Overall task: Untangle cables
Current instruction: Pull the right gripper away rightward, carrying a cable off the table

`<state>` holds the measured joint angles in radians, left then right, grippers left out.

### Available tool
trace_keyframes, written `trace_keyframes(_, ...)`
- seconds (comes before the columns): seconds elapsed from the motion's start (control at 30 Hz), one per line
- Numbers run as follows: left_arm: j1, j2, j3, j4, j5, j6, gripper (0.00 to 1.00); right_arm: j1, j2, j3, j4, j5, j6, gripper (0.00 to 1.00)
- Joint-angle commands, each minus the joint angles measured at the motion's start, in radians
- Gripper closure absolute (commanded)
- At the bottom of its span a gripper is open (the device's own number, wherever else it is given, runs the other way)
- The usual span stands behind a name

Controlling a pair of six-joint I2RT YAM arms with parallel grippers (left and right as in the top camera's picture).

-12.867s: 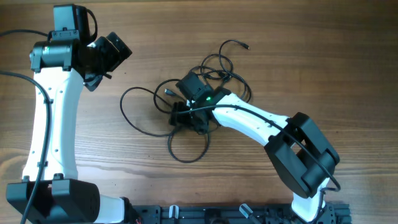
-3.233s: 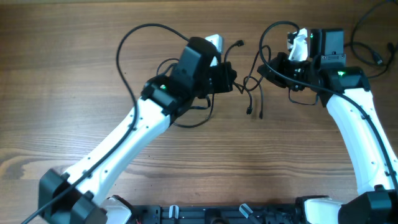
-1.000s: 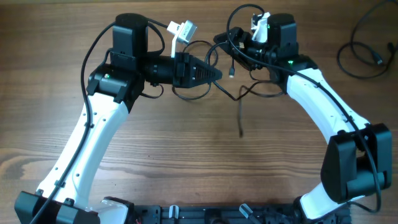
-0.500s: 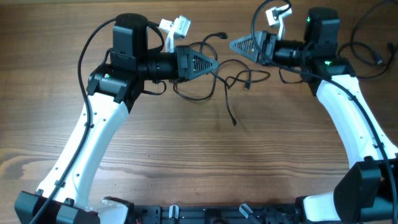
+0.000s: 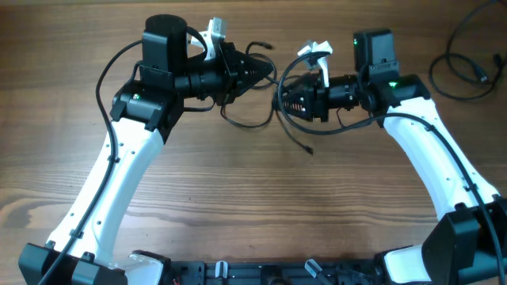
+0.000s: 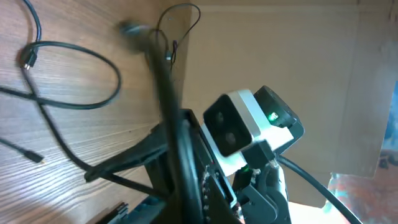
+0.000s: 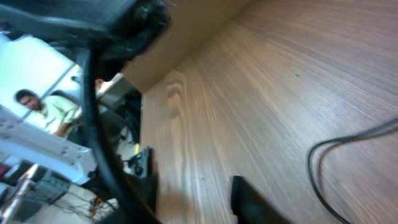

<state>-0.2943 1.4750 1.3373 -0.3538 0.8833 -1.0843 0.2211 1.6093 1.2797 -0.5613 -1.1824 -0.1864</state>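
Note:
The cables (image 5: 247, 120) are thin black cords looped on the wood between my two arms, with one loose end (image 5: 308, 149) trailing toward the front. My left gripper (image 5: 265, 70) points right and is shut on a cable; in the left wrist view that cable (image 6: 163, 87) rises blurred out of the closed jaws (image 6: 180, 155), with a loose loop (image 6: 118, 81) lying on the table. My right gripper (image 5: 283, 96) points left, close to the left one, in among the cords. Its fingers (image 7: 252, 199) stand apart with bare wood between them, and a cord (image 7: 93, 124) runs along the left finger.
A separate black cable (image 5: 455, 71) lies at the far right; one strand of cable (image 7: 314, 162) curves at the right of the right wrist view. The right arm's white camera housing (image 6: 242, 121) looms close in the left wrist view. A black rail (image 5: 301, 271) runs along the front edge.
My right gripper has risen and moved toward the back, and its jaws have narrowed. The left wrist has rolled, and the cords lie bunched closer between the two grippers.

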Motion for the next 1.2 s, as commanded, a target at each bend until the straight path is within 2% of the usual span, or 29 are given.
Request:
trace_keyframes(0.0, 0.005, -0.003, 0.003, 0.006, -0.04, -0.019, 0.93, 0.002, -0.022, 0.004, 0.007, 0.185, 0.12, 0.78)
trace_keyframes(0.07, 0.005, -0.003, 0.003, 0.006, -0.067, -0.019, 0.92, 0.002, -0.022, 0.004, 0.013, 0.199, 0.14, 0.87)
trace_keyframes(0.13, 0.005, -0.003, 0.003, 0.006, -0.08, -0.02, 0.88, 0.0, -0.022, 0.004, 0.04, 0.203, 0.183, 0.93)
trace_keyframes(0.17, 0.005, -0.003, 0.003, 0.003, -0.089, -0.02, 0.81, 0.0, -0.022, 0.004, 0.055, 0.215, 0.215, 0.95)
trace_keyframes(0.2, 0.005, -0.003, 0.003, -0.002, -0.101, -0.019, 0.63, 0.0, -0.024, 0.004, 0.071, 0.235, 0.253, 0.96)
trace_keyframes(0.3, 0.005, -0.003, 0.003, -0.018, -0.136, -0.02, 0.28, 0.0, -0.047, 0.013, 0.092, 0.319, 0.345, 0.96)
trace_keyframes(0.43, 0.005, -0.003, 0.003, -0.07, -0.192, -0.019, 0.26, -0.083, -0.141, 0.036, 0.089, 0.432, 0.471, 0.96)
trace_keyframes(0.5, 0.005, -0.003, 0.003, -0.089, -0.201, 0.029, 0.26, -0.211, -0.227, 0.037, 0.088, 0.501, 0.528, 0.96)
trace_keyframes(0.6, 0.005, -0.003, 0.003, -0.088, -0.201, 0.033, 0.26, -0.385, -0.301, 0.037, 0.087, 0.566, 0.553, 0.96)
trace_keyframes(0.73, 0.005, -0.003, 0.003, -0.089, -0.201, 0.033, 0.26, -0.596, -0.313, 0.037, 0.044, 0.961, 0.562, 0.96)
trace_keyframes(0.77, 0.005, -0.003, 0.003, -0.089, -0.201, 0.033, 0.25, -0.642, -0.299, 0.037, 0.021, 1.134, 0.603, 0.96)
trace_keyframes(0.8, 0.005, -0.003, 0.003, -0.089, -0.201, 0.033, 0.25, -0.669, -0.286, 0.037, 0.012, 1.227, 0.645, 0.96)
trace_keyframes(0.87, 0.005, -0.003, 0.003, -0.089, -0.201, 0.033, 0.26, -0.726, -0.242, 0.037, 0.02, 1.332, 0.671, 0.96)
trace_keyframes(0.97, 0.005, -0.003, 0.003, -0.089, -0.201, 0.033, 0.26, -0.816, -0.109, 0.037, 0.1, 1.365, 0.752, 0.96)
trace_keyframes(1.1, 0.005, -0.003, 0.003, -0.111, -0.201, 0.033, 0.26, -0.883, 0.116, 0.037, 0.357, 1.362, 0.8, 0.96)
trace_keyframes(1.13, 0.005, -0.003, 0.003, -0.111, -0.201, 0.033, 0.26, -0.887, 0.151, 0.037, 0.408, 1.362, 0.809, 0.88)
trace_keyframes(1.17, 0.005, -0.003, 0.003, -0.111, -0.201, 0.033, 0.26, -0.887, 0.169, 0.037, 0.435, 1.362, 0.816, 0.4)
